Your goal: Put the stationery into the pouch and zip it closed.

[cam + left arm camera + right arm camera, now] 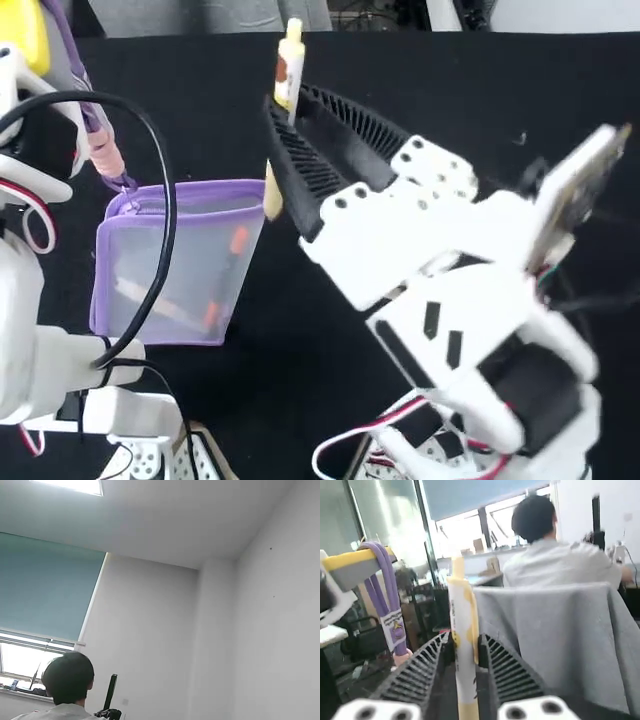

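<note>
A black table (450, 80) lies under both arms in the high view, while the left wrist view looks up at a white ceiling (175, 515) and a teal blind (45, 585). At 9 o'clock on the table the translucent purple pouch (170, 260) holds an orange-tipped pen (225, 275) and a pale stick (150, 300); a black cable (165, 230) crosses in front of it. The right gripper (284, 98), toward 12 o'clock, clamps its ribbed black jaws on an upright yellow-and-white pen (290, 55), seen close in the right wrist view (462, 630). There the pouch's purple strap (390, 605) loops over the yellow left gripper (350, 565); I cannot tell whether that gripper is clamped.
</note>
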Robot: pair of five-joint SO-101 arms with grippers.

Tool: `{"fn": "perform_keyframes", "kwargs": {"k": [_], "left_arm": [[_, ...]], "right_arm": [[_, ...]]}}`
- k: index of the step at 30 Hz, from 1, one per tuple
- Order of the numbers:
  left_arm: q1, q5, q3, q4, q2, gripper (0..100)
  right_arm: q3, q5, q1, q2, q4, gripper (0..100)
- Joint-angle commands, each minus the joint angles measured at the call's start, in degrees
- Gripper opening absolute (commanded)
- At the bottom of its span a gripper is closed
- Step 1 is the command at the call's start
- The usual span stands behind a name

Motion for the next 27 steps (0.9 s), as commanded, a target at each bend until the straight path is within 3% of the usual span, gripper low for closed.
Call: {"fn": "perform_keyframes", "kwargs": {"k": [1,9,11,17,27], "left_arm": [[0.4,0.35,-1.1,0.09,-0.79,3],[0.66,0.35,-1.1,0.09,-0.79,3],[0.66,0.35,-1.1,0.09,-0.79,3],[0.4,0.35,-1.1,0.09,-0.79,3],[0.57,0.35,-1.1,0.09,-0.79,3]], "right_arm": [[15.87,-0.62,-0.7,-9.63,-18.11,1.1],[34.95,-1.14,-0.7,-16.04,-40.53,1.1],[37.05,-1.67,-0.79,-15.6,-41.76,1.1],[41.63,-13.45,-2.2,-15.69,-42.29,1.1],[52.79,-13.63,-2.2,-15.08,-55.47,1.1]]}}
